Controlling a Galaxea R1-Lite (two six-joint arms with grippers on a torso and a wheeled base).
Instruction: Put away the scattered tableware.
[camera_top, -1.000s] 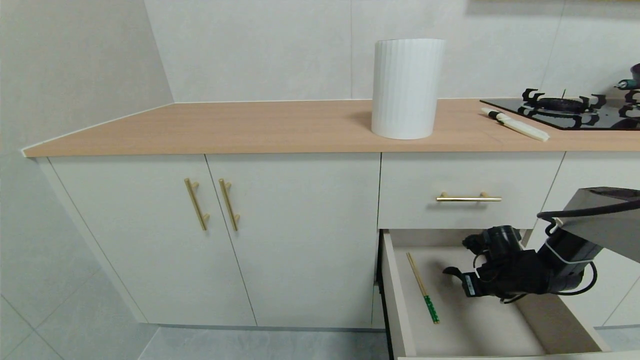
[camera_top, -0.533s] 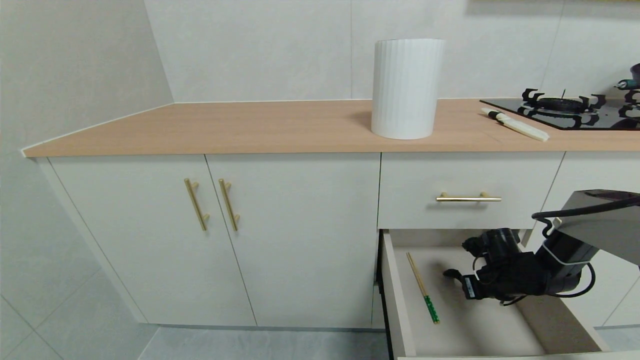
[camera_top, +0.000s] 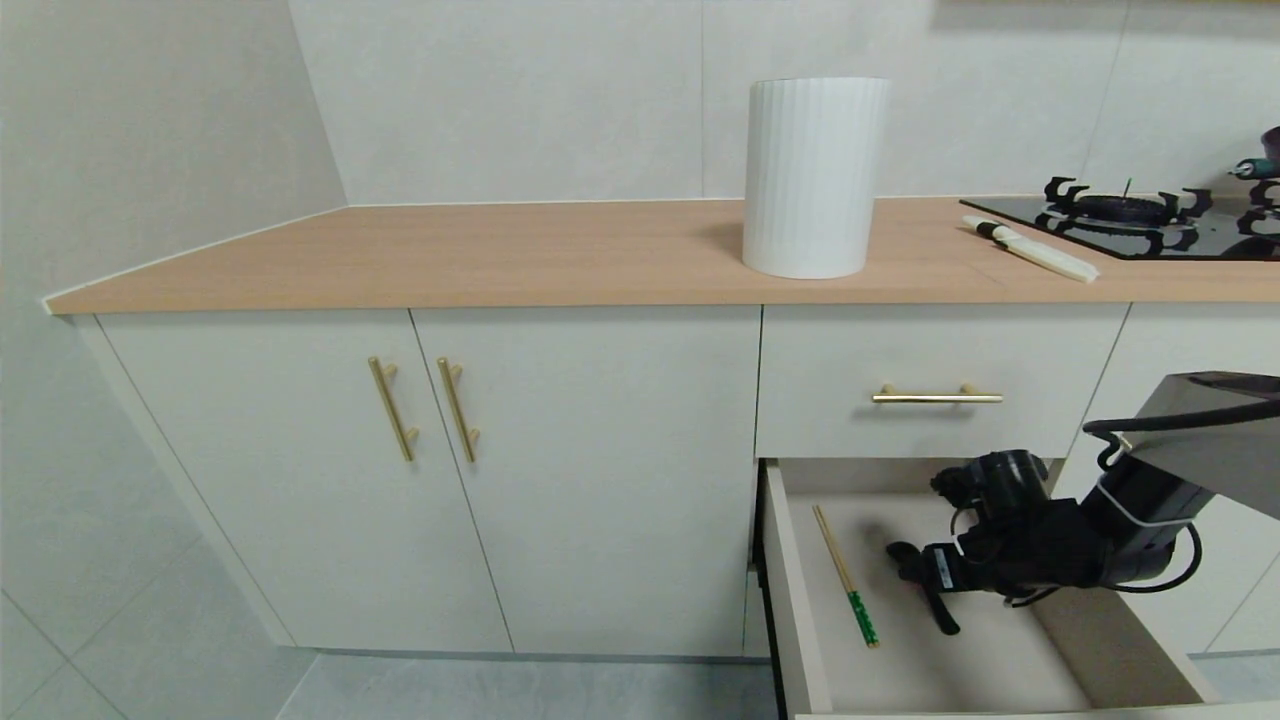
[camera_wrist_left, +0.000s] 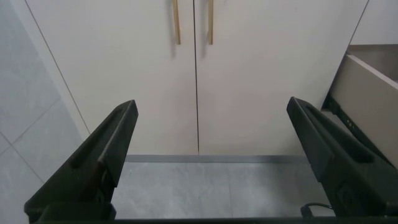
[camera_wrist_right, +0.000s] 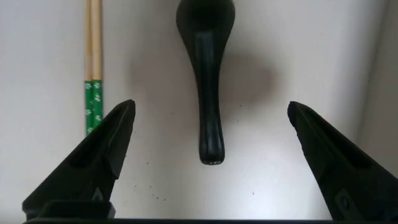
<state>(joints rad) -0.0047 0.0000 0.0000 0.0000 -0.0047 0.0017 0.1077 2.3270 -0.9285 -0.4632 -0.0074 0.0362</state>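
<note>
Our left gripper (camera_wrist_left: 211, 165) hangs spread open near the cabinet doors (camera_wrist_left: 249, 74). In the open drawer (camera_top: 792, 600), beside the chopsticks (camera_top: 845, 590), the black spoon (camera_top: 925, 595) has just dropped from our right gripper (camera_wrist_right: 211, 124), whose fingers are now released. We judge that piece stowed.

Right under the right gripper (camera_wrist_right: 209, 112), the spoon (camera_wrist_right: 208, 81) is smooth black with a soft sheen, plastic-like. Beside it, the chopsticks (camera_wrist_right: 93, 50) are pale bare wood with green-coated ends. The drawer (camera_wrist_right: 298, 162) floor is matt and lightly speckled. Above the gripper, the handle (camera_top: 937, 397) is brass-toned metal and the counter (camera_top: 500, 255) matt wood grain.
</note>
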